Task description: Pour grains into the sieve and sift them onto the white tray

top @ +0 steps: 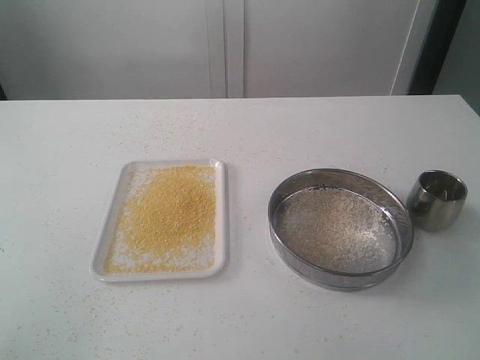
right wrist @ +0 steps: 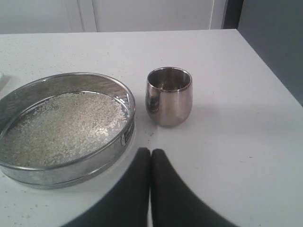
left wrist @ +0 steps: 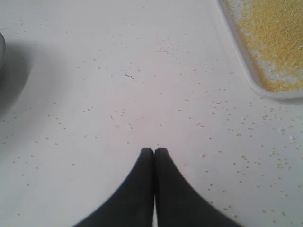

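The white tray (top: 222, 217) lies left of centre on the table, spread with golden-yellow grains (top: 172, 214); one corner of the white tray (left wrist: 246, 75) shows in the left wrist view. The sieve (top: 339, 281) stands to its right, upright, holding pale coarse grains (top: 337, 229); the sieve (right wrist: 71, 168) also fills one side of the right wrist view. Neither arm appears in the exterior view. My left gripper (left wrist: 154, 150) is shut and empty over bare tabletop beside the tray. My right gripper (right wrist: 151, 151) is shut and empty, close to the sieve's rim and short of the steel cup.
A small rounded steel cup (top: 436, 199) stands upright just right of the sieve, and the steel cup (right wrist: 169, 97) looks empty. Stray grains (left wrist: 222, 106) speckle the white table around the tray. The table's right edge (right wrist: 267, 66) lies beyond the cup.
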Robot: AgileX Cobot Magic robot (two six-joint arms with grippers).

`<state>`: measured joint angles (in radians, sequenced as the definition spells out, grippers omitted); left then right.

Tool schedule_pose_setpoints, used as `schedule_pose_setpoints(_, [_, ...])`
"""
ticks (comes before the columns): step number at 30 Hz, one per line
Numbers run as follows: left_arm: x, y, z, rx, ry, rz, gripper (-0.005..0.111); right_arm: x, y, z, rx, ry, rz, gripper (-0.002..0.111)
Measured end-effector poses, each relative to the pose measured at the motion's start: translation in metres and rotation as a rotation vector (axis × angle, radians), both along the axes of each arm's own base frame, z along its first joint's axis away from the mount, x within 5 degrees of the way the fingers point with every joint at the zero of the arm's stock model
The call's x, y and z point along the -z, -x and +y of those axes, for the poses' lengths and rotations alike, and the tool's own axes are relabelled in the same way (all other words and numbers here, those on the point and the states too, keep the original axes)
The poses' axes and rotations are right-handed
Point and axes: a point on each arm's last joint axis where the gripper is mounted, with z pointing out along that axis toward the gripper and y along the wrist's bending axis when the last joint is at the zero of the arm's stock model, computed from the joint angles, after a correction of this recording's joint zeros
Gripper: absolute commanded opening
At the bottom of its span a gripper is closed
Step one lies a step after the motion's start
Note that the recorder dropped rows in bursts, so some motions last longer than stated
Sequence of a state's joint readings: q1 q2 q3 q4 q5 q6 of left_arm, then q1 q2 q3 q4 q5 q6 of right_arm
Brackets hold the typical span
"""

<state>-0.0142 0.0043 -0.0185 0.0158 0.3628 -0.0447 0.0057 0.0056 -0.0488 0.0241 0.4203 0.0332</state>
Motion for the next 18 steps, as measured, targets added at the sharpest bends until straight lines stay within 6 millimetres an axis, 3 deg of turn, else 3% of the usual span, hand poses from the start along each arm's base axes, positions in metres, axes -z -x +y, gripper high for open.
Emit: schedule_pose_setpoints(18, [0.0,0.0,0.0,0.0,0.0,0.0,0.0,0.009,-0.003,0.0,0.001,0.0,-0.017,0.0])
